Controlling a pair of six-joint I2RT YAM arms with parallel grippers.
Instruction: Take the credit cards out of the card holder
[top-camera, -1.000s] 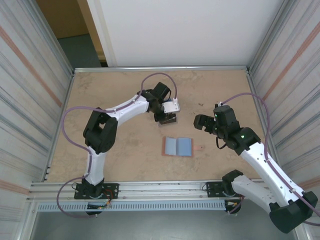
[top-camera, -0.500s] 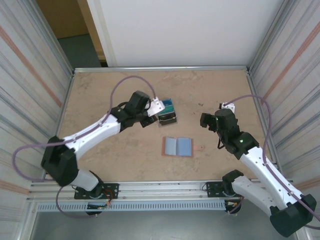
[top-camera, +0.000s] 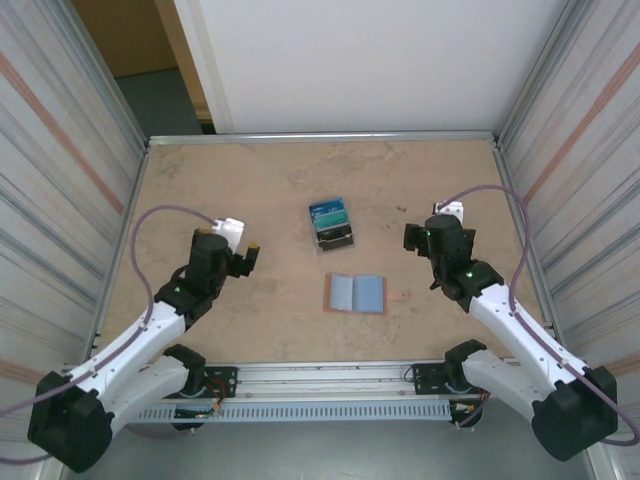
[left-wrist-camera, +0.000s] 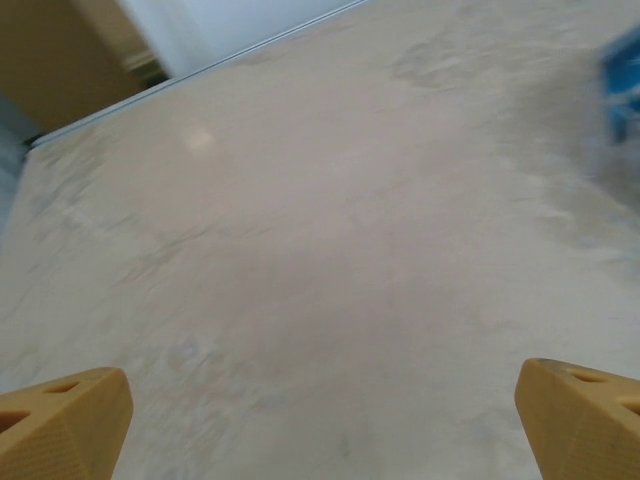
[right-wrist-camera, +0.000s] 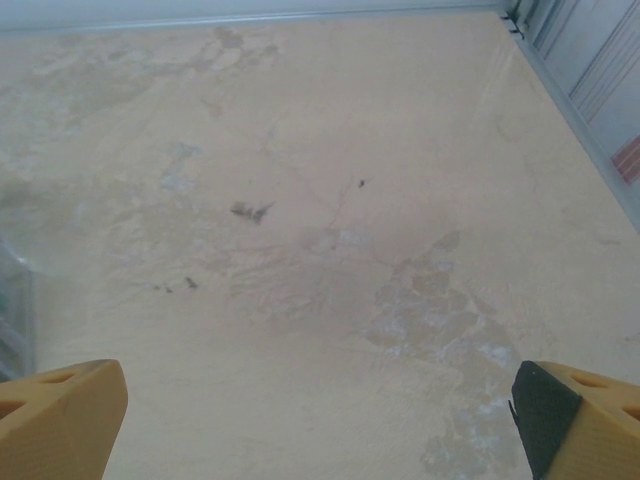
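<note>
Card holder (top-camera: 356, 293) open on our tabletop (top-camera: 220, 190).
Credit cards (top-camera: 329, 211) fill a stand (top-camera: 336, 238) just behind it; left fingers (left-wrist-camera: 62, 420) and right fingers (right-wrist-camera: 58, 415) gape wide, empty.

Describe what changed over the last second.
The left gripper opened wide and drew back from the grey stand toward the near-left edge, leaving the credit cards resting in it. The right gripper stayed open, barely shifting; the card holder lay open, unmoved.
</note>
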